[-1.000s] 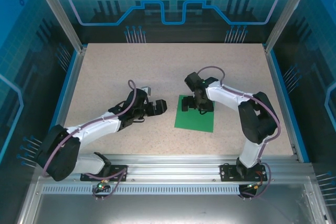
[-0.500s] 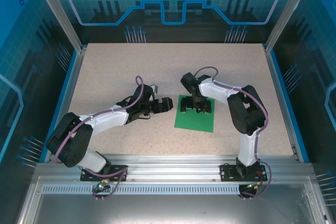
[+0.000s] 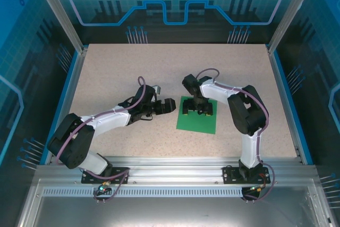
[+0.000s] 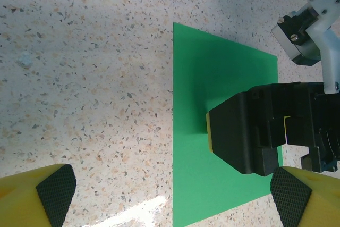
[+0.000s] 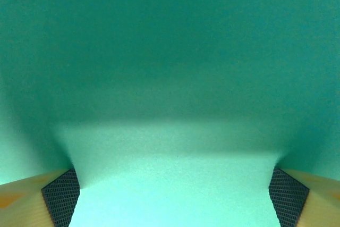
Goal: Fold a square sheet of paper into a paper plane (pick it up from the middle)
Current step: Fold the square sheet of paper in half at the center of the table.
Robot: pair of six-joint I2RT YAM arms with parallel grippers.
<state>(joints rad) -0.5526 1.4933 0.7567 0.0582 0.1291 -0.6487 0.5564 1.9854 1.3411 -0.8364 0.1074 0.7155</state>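
Tabletop (image 3: 133,73), speckled beige — green sheet (image 3: 197,122), blue walls (image 3: 175,1)

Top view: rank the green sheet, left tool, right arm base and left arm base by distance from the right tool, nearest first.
From the right tool:
1. square sheet of paper: directly beneath it, mid-table.
2. left tool: just to its left, beside the sheet's left edge.
3. right arm base: near rail, right side.
4. left arm base: near rail, left side.
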